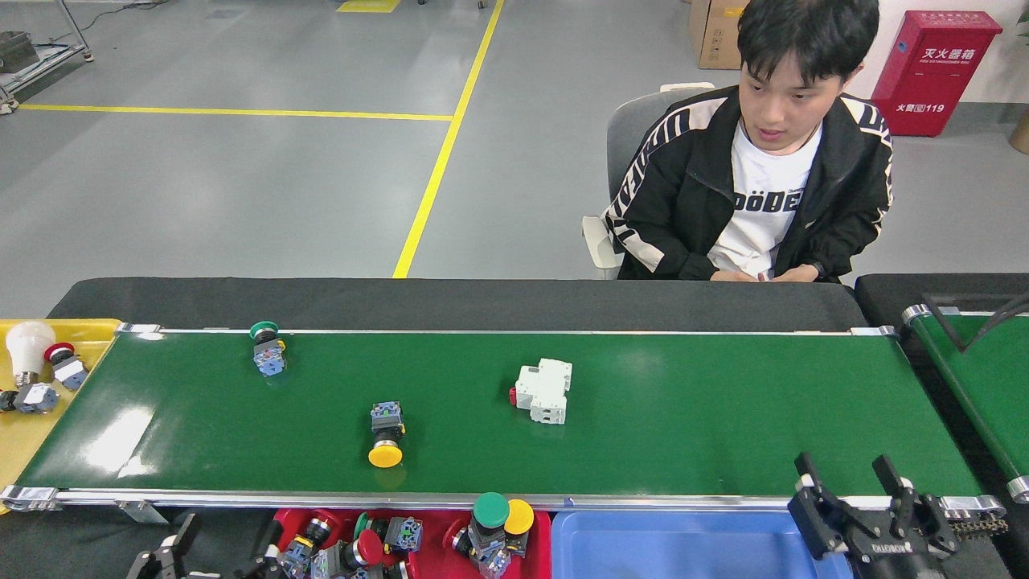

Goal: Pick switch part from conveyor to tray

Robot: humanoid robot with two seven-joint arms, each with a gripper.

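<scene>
Right fingers (820, 492) spread, "DUOBOT" lettering; red box (935, 71) "119".

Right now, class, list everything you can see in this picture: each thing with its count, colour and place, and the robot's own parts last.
conveyor: one, dark green, across the middle.
push-button switches on the belt: two, green-capped far left, yellow-capped near edge.
circuit breaker: one, white, belt centre.
red tray: one, below the belt, holding several switch parts.
blue tray: one, right of the red one.
yellow tray: one, far left, with a white bulb and switches.
second belt: one, green, far right.
person: one, black jacket, seated behind.
cardboard box: one, brown, behind.
red cabinet: one, top right.
left gripper: bottom left, mostly cut off.
right gripper: bottom right, jaws apart, empty.
</scene>
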